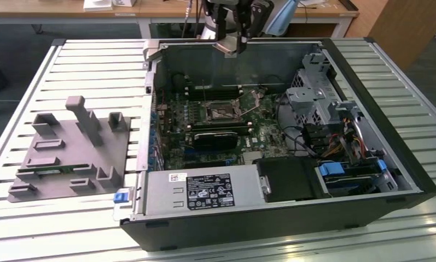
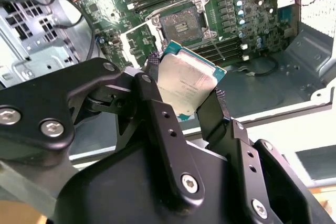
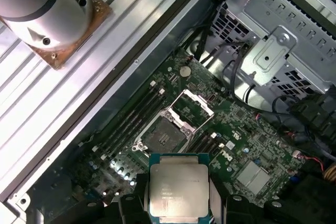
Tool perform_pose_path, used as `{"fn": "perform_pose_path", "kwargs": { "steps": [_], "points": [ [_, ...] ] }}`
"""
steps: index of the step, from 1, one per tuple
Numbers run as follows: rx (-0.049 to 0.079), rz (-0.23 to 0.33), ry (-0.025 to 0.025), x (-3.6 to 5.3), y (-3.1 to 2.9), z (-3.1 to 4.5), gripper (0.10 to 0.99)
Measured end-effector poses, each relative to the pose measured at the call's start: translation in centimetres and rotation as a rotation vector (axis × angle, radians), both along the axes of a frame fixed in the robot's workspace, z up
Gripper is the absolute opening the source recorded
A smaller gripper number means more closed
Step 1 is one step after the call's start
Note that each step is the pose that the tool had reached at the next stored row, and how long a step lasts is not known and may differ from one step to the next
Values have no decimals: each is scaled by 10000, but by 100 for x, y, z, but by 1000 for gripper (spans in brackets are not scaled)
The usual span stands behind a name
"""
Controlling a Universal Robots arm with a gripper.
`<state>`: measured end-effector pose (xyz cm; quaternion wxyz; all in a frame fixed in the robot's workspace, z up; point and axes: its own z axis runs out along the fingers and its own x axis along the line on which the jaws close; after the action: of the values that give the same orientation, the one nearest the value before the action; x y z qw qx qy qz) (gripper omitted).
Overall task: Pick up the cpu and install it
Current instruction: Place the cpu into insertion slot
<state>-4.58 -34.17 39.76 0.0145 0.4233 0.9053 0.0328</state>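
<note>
1. The pick-up looks done to me. The cpu [image 3: 178, 188] is off the counter [image 1: 87, 71] and up in the air, carried by the gripper [image 2: 185, 84] over the open computer case [image 1: 403, 164].

2. The installing part is left. The socket [image 3: 161, 136] on the motherboard [image 3: 247, 145] looks empty in both wrist views, with its metal retention frame [image 3: 193, 104] swung up out of the way. The cpu is well above it and touches nothing on the board.

3. The gripper is clamped on the cpu. Its two black fingers [image 2: 214, 109] press on opposite edges of the chip, drawn in only as far as the chip's width allows. The shiny silver top faces the wrist cameras, and the chip sits a little tilted between the tips in the second wrist view.

4. In the exterior view the gripper hangs high over the far wall of the case. The socket lies lower down, near the middle of the board, so I'd say the chip has not yet been brought down to it.

5. A grey fixture [image 1: 65, 150] sits on the slatted counter at the exterior view's left, well apart from the gripper.
</note>
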Motion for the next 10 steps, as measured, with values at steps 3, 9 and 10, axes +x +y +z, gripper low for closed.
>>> {"fn": "perform_pose_path", "kwargs": {
  "steps": [3,9,10],
  "points": [
    [1,-391,0,0,0,-3,541],
    [0,-1011,0,0,0,-6,541],
    [0,-1094,0,0,0,-7,541]
  ]
}}
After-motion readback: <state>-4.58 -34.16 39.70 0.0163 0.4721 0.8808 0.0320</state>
